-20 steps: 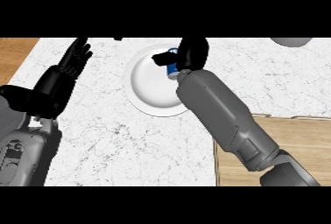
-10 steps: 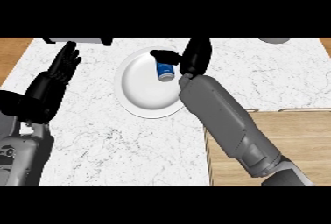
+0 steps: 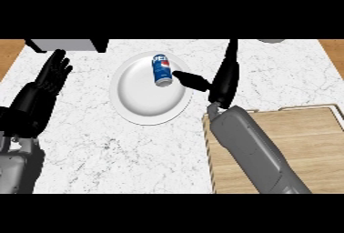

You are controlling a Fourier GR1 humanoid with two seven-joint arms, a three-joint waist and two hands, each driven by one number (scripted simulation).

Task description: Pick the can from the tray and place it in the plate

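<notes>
A blue can (image 3: pixel 161 70) lies on its side on the white plate (image 3: pixel 144 98), in the plate's upper part. My right hand (image 3: pixel 225 77) hovers just right of the plate, open, fingers straight and pointing away from me, thumb stretched toward the can without holding it. The wooden tray (image 3: pixel 306 132) lies at the lower right, partly under my right forearm. At the left, my left hand (image 3: pixel 50 79) rests open with fingers up, well apart from the plate.
A grey box (image 3: pixel 67 44) stands at the top left edge of the marble counter. A pale round object (image 3: pixel 270 40) peeks in at the top right. Brown wood shows beyond the counter's left and right ends.
The right hand has let go of the can and pulled back to the right. The can now lies alone on the plate. The whole view has shifted.
</notes>
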